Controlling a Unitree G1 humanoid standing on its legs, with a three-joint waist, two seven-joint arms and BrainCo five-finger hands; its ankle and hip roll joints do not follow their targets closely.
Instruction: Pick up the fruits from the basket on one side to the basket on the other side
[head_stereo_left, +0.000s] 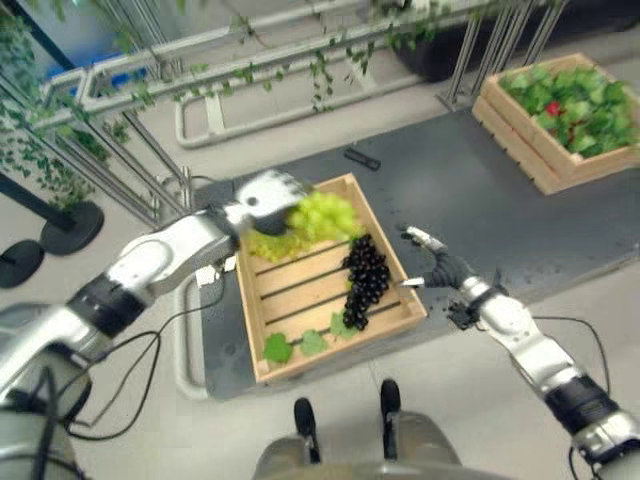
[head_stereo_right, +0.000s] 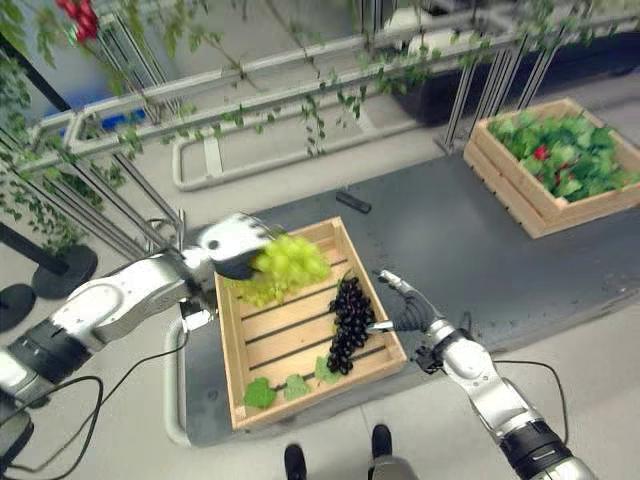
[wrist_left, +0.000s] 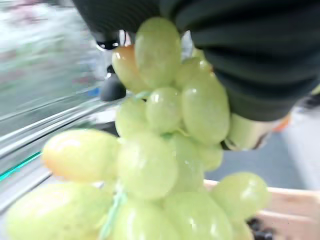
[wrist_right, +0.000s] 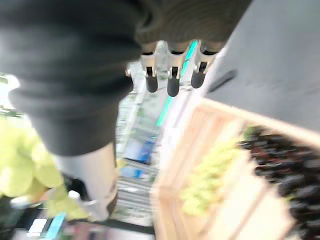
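A: Head cams first. What are you holding?

B: My left hand is gripping a green grape bunch, fingers curled on its top, and it's hanging over the near crate at the crate's 11 o'clock corner. More green grapes are lying under it on the slats. Black grapes are lying along the 3 o'clock side, leaves at 6.

A: Right hand?

B: My right hand is hovering just beside the crate's 3 o'clock rim w/ fingers apart, holding nothing. The far crate is sitting well apart at 1 o'clock.

A: Left wrist cam?

B: Grapes are dangling below my palm. I'm guessing it's light, soft, loosely jointed and smooth-skinned, so it's prob. swinging and shedding if squeezed. Best hold's the stem end, not the berries.

A: Right wrist cam?

B: Fingertips are straight and empty. Black grapes are lying in the crate beyond.
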